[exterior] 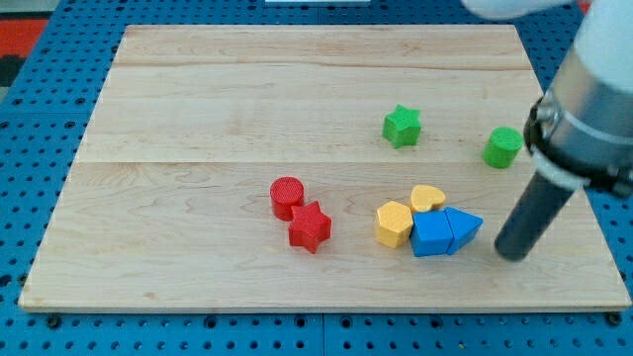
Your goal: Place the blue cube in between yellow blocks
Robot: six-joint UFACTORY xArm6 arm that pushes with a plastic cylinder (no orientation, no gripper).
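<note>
Left of centre, you see a red cylinder (286, 197) touching a red star (310, 226). At lower right the blue cube (429, 235) already touches the yellow hexagon (394, 223) and yellow heart (427, 198), not quite between them, with a blue triangle (463, 229) crowding its right. Two green blocks sit above. My tip (511, 252), a bare rod holding nothing, stands just right.

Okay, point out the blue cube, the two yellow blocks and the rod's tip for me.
Blue cube (429, 236), camera view, its top face.
Yellow hexagonal block (393, 222), camera view, its top face.
Yellow heart-shaped block (427, 198), camera view, its top face.
My tip (513, 253), camera view, the rod's very end, right of the blue blocks.
</note>
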